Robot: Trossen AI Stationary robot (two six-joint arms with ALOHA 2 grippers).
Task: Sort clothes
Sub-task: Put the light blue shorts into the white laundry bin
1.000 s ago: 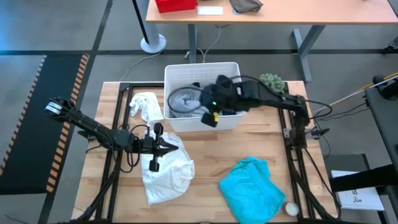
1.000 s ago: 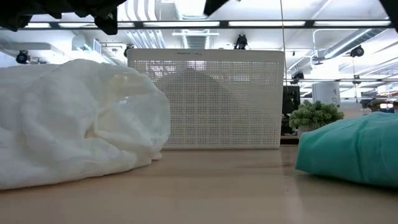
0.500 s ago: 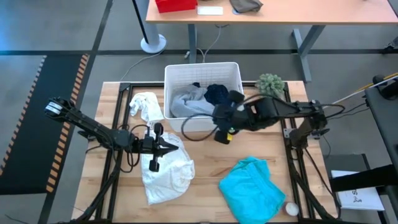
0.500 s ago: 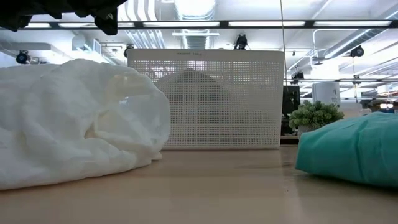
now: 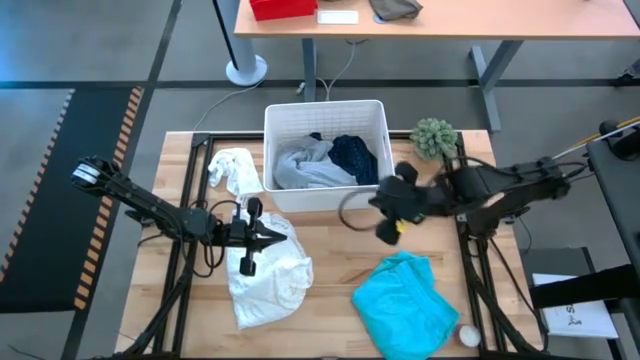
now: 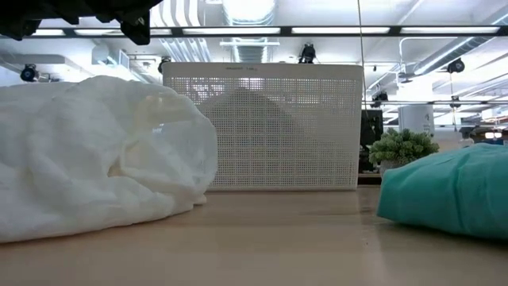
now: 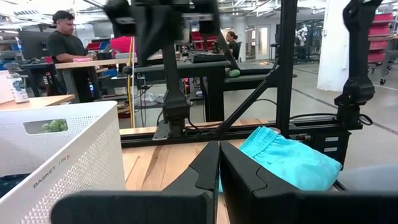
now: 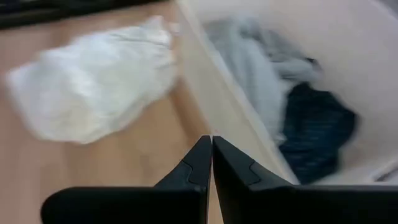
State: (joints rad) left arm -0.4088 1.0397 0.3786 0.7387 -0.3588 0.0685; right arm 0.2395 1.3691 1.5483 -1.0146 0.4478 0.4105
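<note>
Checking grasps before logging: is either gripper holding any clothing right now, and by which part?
Nothing is held. The right gripper is shut and empty beside the basket; the left gripper is shut above the white shirt.

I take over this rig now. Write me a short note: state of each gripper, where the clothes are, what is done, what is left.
Left gripper: jaws shut, empty, over the white shirt.
Right gripper: jaws shut, empty, beside the basket.
Done: grey tee and navy piece lie in the basket.
Left: white shirt, turquoise piece and small white cloth lie on the table.
</note>
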